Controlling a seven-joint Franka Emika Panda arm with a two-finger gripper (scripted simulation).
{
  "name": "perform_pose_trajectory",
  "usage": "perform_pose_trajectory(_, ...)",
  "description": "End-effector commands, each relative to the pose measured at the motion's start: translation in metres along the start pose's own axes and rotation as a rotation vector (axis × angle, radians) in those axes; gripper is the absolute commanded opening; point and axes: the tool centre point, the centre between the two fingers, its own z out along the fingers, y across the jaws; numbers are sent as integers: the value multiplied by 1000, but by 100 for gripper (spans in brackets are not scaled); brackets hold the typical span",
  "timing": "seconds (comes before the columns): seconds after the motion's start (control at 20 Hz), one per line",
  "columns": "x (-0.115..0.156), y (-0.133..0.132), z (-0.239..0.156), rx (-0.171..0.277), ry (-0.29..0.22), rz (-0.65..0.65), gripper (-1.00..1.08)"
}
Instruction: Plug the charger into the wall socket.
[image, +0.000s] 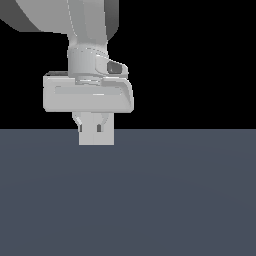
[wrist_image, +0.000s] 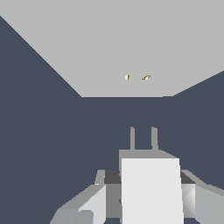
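Here:
1. The gripper (image: 96, 126) is clamped on the charger (wrist_image: 151, 188), prongs facing the wall socket (wrist_image: 131, 48).
2. The slots (wrist_image: 136, 77) lie apart ahead.
3. Risk: slight misalignment would jam prongs against the panel.

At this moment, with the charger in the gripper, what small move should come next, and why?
Probably a short, straight advance toward the socket. In the wrist view the gripper is shut on the charger, whose two prongs point at the panel, with a dark gap between. The prongs sit slightly off from the two yellowish slots, so a small sideways correction may be needed too.
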Motion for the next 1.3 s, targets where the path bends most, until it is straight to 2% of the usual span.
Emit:
perform_pose_trajectory(0.0,1,-2,-1,1,-1,-10,-100)
perform_pose_trajectory(0.5,7,-2,0,1,-1,-9,-100)
perform_pose_trajectory(1.25,48,-2,5,1,-1,-10,-100)
